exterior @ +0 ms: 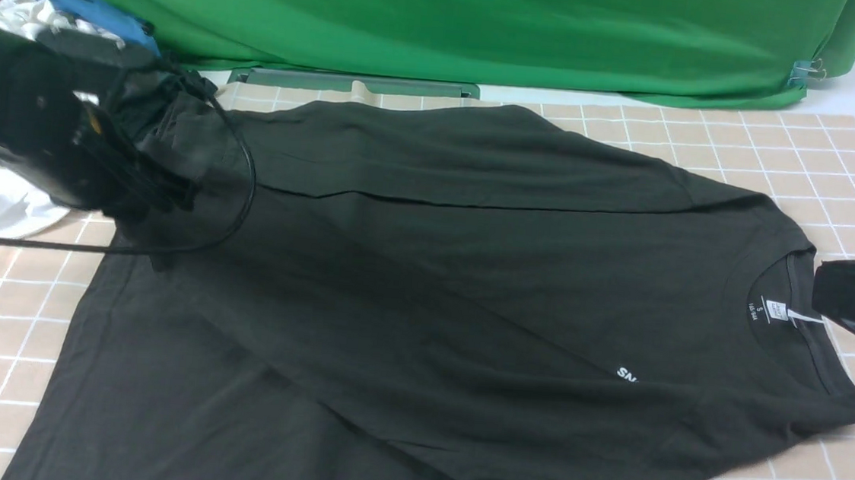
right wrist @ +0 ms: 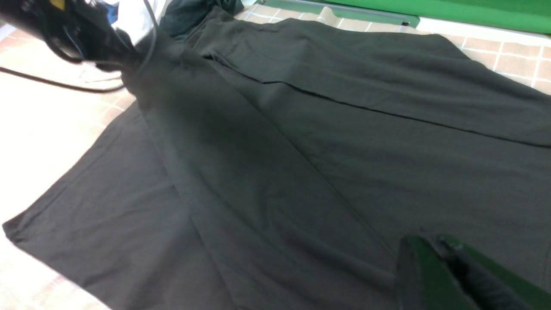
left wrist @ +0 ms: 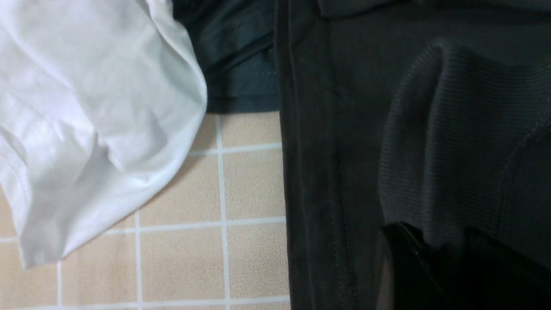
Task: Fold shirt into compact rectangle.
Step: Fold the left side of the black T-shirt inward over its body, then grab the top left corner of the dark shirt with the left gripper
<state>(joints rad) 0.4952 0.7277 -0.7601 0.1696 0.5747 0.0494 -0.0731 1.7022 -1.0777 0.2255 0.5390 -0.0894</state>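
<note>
Shirt (exterior: pixel 425 270) lies spread across the tabletop (exterior: pixel 824 149), collar (exterior: pixel 823 355) toward the right edge. Left gripper (exterior: pixel 173 174) is clamped on its cuff (left wrist: pixel 452 150) near the left edge. Right gripper (exterior: pixel 824 294) hovers by the collar, jaws together.

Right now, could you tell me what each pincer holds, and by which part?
The left pincer seems to pinch the black long-sleeved shirt by its ribbed cuff; the right pincer holds nothing.

This is looking like a staged lab bench: a clipped green backdrop (exterior: pixel 445 20) is hanging behind a grid-patterned tabletop (exterior: pixel 786 138)
</note>
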